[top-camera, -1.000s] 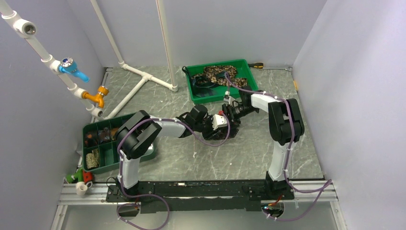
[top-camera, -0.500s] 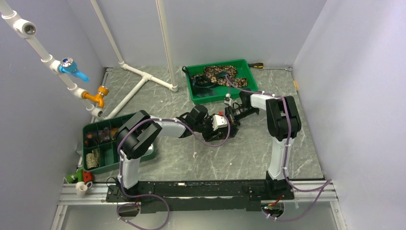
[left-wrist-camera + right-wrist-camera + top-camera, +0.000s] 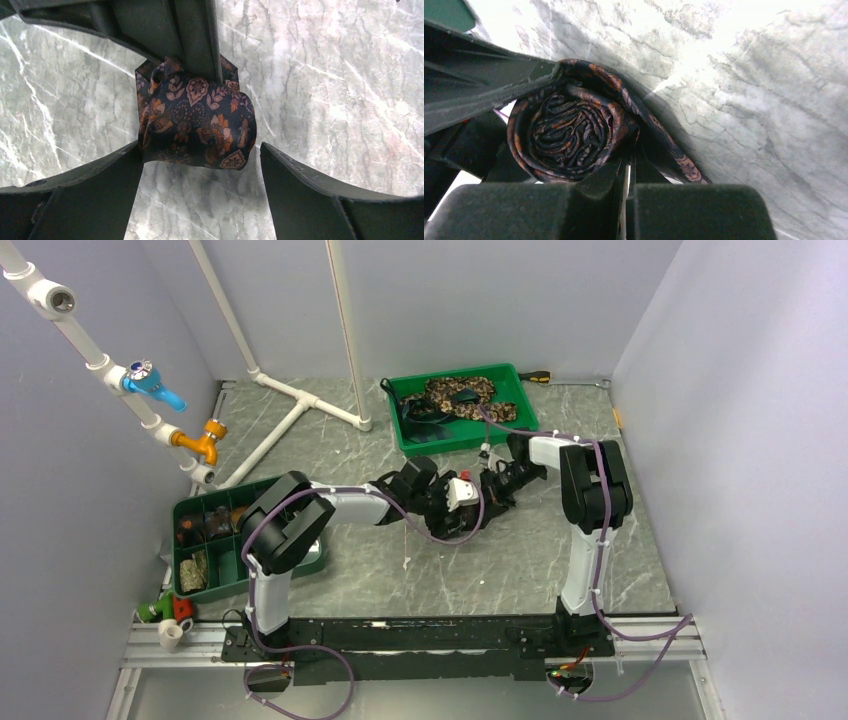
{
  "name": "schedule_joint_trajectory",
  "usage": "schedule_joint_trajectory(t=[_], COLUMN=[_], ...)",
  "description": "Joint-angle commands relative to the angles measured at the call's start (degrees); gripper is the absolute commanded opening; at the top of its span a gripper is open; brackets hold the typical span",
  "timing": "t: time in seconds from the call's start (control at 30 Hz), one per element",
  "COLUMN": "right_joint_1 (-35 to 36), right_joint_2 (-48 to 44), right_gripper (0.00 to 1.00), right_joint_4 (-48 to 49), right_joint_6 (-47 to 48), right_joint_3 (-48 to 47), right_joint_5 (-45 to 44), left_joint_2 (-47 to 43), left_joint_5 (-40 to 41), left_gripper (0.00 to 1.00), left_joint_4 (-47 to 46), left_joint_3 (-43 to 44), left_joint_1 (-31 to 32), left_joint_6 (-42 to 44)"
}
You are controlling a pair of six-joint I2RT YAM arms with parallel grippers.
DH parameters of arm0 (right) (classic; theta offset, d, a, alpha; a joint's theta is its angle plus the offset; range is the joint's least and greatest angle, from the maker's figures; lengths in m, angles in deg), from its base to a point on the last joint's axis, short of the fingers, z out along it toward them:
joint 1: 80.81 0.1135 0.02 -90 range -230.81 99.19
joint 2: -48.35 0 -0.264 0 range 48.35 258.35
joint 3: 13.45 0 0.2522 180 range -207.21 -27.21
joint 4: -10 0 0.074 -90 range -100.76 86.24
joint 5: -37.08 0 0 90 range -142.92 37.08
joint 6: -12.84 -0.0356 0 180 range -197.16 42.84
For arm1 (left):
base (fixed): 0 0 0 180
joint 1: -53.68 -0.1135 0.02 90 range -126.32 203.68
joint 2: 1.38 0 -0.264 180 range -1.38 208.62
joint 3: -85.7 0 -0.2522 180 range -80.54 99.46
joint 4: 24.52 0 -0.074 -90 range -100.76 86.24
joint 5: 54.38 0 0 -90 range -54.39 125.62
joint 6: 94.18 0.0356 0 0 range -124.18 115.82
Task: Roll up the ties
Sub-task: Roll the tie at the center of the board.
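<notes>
My left claw (image 3: 200, 155) has spread wide in the last second, and my right claw (image 3: 626, 172) has closed. The rolled tie (image 3: 197, 125), dark with orange paisley, sits on the marble worktop (image 3: 325, 100) between my parted left fingers. My right claw is pinched on its fabric. More ties (image 3: 458, 392) lie in the green tray (image 3: 455, 447) behind.

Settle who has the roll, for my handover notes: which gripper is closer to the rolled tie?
Right. The right gripper is shut on the rolled tie, pinching its outer wrap; the left gripper is open, its fingers straddling the roll, one on each side.
</notes>
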Motion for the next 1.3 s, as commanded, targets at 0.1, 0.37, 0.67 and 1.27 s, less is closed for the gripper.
schedule_joint_trajectory(t=[0.1, 0.37, 0.67, 1.27], right_joint_1=[0.9, 1.9, 2.9, -3.5], right_joint_2=[3.3, 5.7, 7.2, -4.6], right_gripper=[0.00, 0.00, 0.00, 0.31], right_joint_4=[2.8, -1.9, -4.7, -10.7], right_joint_6=[3.2, 7.6, 11.2, 12.6], right_joint_3=[-3.2, -5.7, -7.2, -8.6], right_joint_5=[-17.3, -16.6, -15.0, 1.8], left_joint_2=[-1.5, -0.6, 4.7, 8.3], left_joint_5=[-2.5, -1.7, -1.3, -0.4], left_gripper=[0.89, 0.91, 0.79, 0.13], left_joint_4=[1.0, 1.0, 3.1, 14.0], left_joint_3=[1.4, 3.9, 8.3, 4.2], left_joint_1=[0.9, 1.5, 3.4, 1.7], left_joint_6=[5.4, 12.5, 13.7, 2.9])
